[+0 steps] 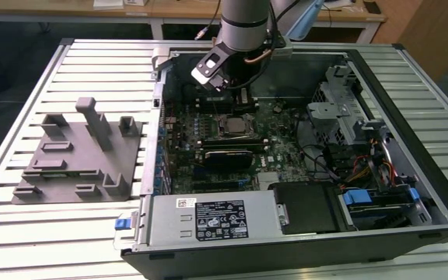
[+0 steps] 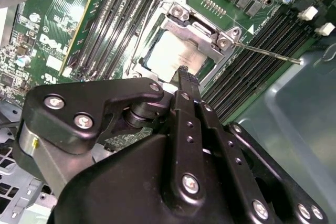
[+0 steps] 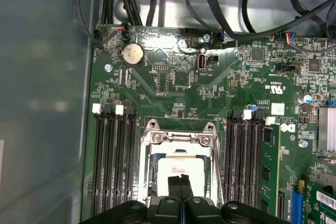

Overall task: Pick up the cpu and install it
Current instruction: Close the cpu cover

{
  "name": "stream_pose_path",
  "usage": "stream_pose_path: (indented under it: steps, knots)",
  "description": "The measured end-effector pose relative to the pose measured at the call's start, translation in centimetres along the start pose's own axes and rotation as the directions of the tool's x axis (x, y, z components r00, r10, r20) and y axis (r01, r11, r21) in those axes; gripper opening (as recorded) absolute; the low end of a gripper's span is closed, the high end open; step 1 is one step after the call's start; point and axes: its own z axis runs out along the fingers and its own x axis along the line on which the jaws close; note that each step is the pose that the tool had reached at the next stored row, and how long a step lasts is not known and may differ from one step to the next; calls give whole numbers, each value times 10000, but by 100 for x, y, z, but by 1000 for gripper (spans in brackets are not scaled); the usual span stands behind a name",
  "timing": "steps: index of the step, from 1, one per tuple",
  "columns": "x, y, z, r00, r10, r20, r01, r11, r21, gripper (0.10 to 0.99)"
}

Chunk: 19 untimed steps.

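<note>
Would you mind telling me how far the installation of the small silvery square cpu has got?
Done, it seems: the flat silvery cpu lies inside the black socket frame with the metal rim on the green motherboard. In hand: nothing; the gripper is shut and empty, poised above the chip. Left: a thin metal lever juts beside the socket; whether it is latched I cannot tell.

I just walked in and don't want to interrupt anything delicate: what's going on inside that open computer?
A robot arm is reaching into the open computer case on the slatted table. Its gripper is shut, holds nothing, and is poised right over the cpu. The cpu lies in the metal socket frame on the motherboard. Whether the fingertips touch the chip is unclear. The socket's thin lever sticks out sideways, so it looks unlatched.
</note>
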Motion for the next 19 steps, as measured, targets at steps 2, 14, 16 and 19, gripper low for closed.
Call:
stream_pose_path:
  steps: [2,14,16,19]
  knots:
    - [0,0,0,10000,3,1,-3,10000,1,106]
    - [1,0,8,9924,-1231,-47,1231,9924,-19,106]
    - [1,0,11,9874,-1581,-59,1581,9874,-25,106]
    - [1,-1,15,9773,-2117,-79,2116,9773,-35,106]
